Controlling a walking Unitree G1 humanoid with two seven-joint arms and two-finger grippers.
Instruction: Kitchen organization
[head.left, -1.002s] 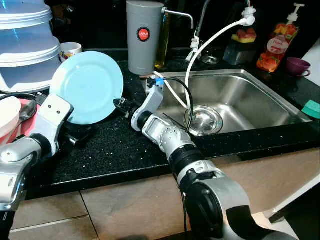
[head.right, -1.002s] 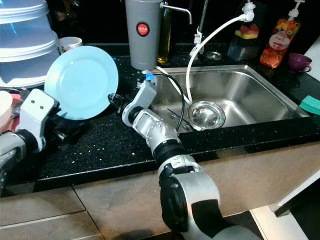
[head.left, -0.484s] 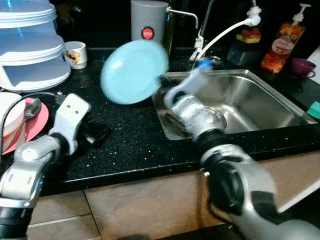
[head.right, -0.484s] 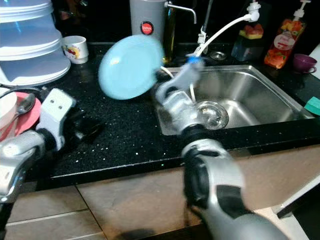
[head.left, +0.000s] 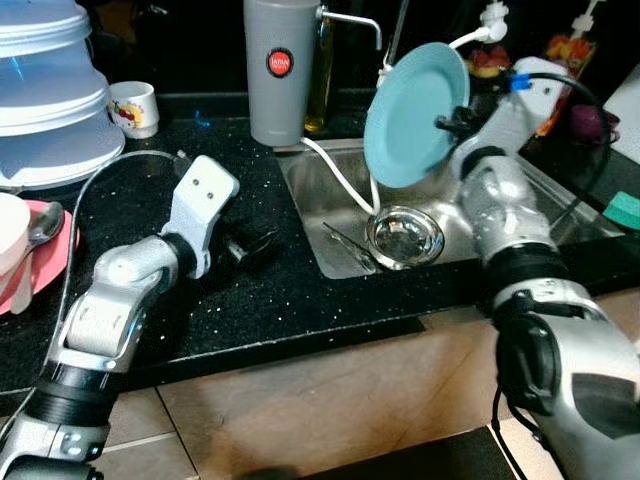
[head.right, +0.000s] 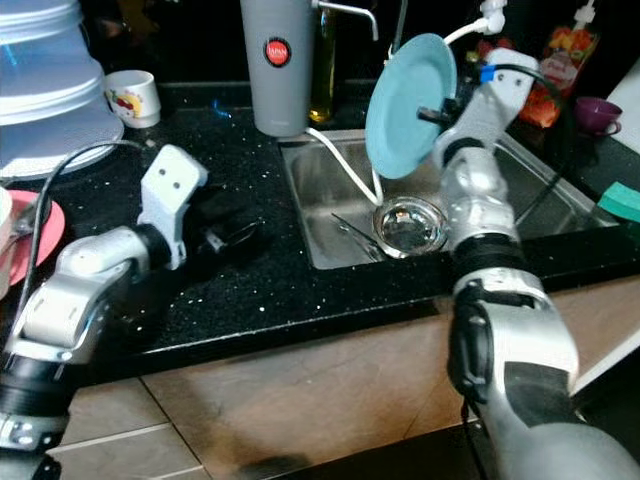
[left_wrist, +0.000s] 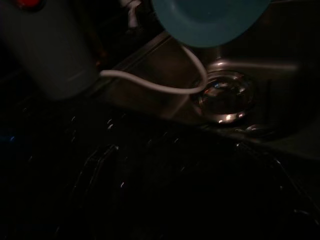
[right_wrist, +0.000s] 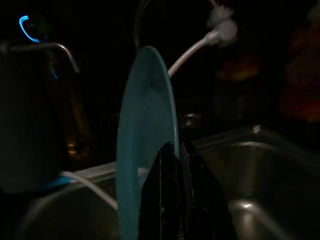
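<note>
My right gripper (head.left: 447, 123) is clenched on the blue plate's (head.left: 414, 115) rim, holding it upright over the sink (head.left: 560, 205), upper right of frame. My left gripper (head.left: 250, 246) is held open above the counter (head.left: 290, 290).

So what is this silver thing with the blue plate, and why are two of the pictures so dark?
It is a house robot with two silver arms. Two pictures come from cameras in its head, looking down at a black speckled counter and a steel sink. The dark two come from cameras on its wrists. The right gripper pinches the round light-blue plate by its rim, on edge above the sink, where a shiny metal bowl sits. The left gripper is held low over the counter. A tall grey canister stands behind.
</note>
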